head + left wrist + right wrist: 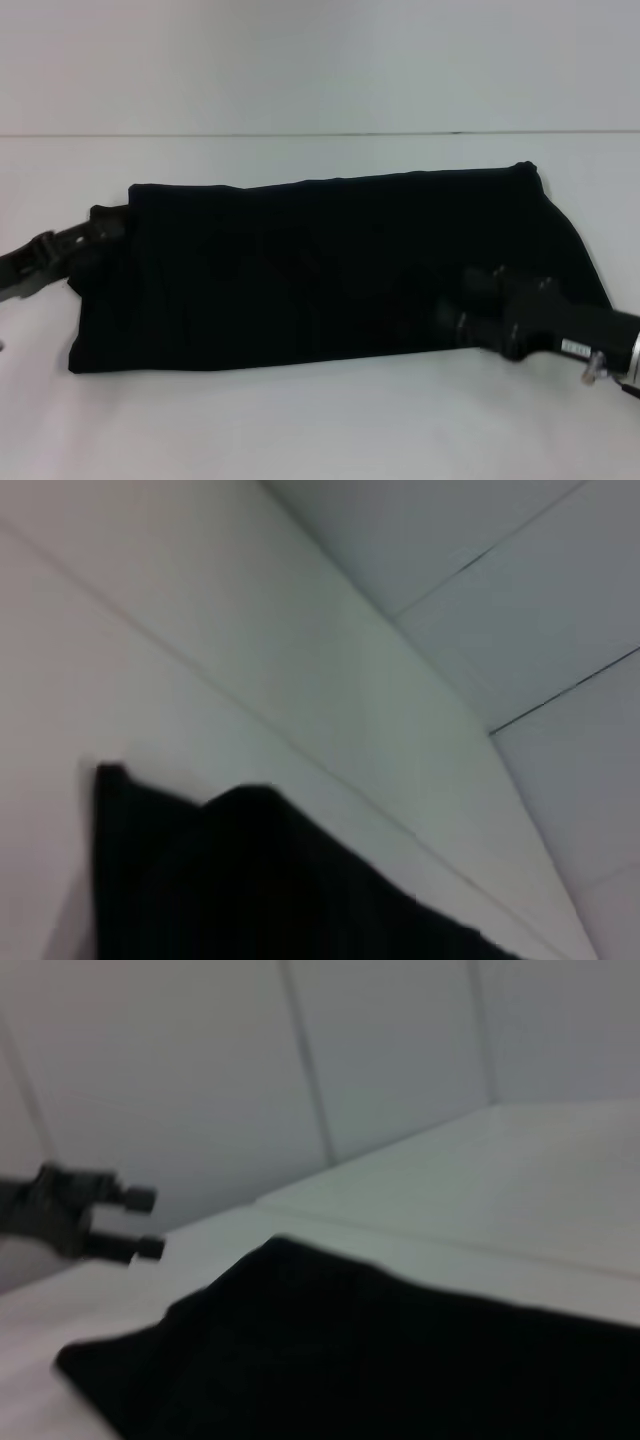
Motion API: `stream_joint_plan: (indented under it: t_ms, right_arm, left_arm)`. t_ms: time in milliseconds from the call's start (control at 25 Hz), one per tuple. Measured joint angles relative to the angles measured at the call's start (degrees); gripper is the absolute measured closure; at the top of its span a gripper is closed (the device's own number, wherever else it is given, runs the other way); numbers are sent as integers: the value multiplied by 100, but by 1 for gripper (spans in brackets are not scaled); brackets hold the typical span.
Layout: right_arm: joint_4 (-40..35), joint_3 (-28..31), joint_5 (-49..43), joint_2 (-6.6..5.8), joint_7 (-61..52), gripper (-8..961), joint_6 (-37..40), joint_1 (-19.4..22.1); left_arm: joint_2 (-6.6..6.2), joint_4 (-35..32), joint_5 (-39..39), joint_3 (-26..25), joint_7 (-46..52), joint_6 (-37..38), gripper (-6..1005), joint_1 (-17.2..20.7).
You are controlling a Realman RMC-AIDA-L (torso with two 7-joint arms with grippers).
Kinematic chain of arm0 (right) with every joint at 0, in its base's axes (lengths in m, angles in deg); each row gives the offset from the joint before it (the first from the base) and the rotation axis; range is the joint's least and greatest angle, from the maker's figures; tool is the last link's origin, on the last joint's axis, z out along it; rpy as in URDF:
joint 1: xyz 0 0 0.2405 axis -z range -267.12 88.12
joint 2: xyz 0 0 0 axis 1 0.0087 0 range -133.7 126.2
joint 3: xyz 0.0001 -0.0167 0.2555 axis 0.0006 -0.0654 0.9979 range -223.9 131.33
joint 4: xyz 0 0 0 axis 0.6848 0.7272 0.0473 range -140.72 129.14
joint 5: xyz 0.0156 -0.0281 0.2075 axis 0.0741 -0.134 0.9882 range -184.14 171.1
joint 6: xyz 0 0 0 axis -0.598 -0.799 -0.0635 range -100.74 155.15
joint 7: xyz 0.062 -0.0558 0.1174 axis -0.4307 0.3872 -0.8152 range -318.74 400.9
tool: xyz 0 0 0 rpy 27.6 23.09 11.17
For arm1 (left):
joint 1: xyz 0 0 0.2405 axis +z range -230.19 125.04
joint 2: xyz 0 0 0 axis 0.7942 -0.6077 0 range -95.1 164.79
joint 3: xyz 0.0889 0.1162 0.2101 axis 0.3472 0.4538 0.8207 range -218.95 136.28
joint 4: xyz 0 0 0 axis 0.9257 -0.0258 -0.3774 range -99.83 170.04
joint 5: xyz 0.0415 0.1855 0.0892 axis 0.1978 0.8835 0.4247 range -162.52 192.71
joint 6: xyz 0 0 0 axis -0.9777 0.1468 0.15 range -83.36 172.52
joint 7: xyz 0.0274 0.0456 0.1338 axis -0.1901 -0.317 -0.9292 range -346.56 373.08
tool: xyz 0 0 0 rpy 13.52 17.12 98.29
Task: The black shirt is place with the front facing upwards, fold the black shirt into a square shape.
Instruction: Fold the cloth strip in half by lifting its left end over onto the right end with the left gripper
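While the white tabletop [300,430] carries the black shirt [320,265] folded into a wide band across its middle, the right gripper [470,290] hovers over the shirt's near-right part, fingers indiscernible, and the left gripper [95,235], seemingly spread, sits at its left edge.

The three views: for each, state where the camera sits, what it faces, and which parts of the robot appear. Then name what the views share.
Head view: up on the robot's head, looking forward and down at the black shirt on the white table; left gripper at its left edge, right gripper over its right part.
Left wrist view: low by the table, facing shirt cloth and wall; no robot parts show.
Right wrist view: low over the shirt, facing the left gripper beyond it.
Shared: all show the shirt.
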Motion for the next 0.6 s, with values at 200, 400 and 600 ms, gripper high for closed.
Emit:
stream_joint_plan:
  t_ms: [200,400,600]
  right_arm:
    - [-152,-10,-526,12,14,216,107,-29]
    - [-159,-15,-575,32,16,215,51,-67]
    - [-161,-15,-582,60,13,216,-136,-111]
  left_arm:
    - [-149,-533,729,-48,1211,496,216,59]
    - [-215,-648,1217,-139,1726,810,215,36]
    - [-267,-250,1234,-185,1815,999,215,-103]
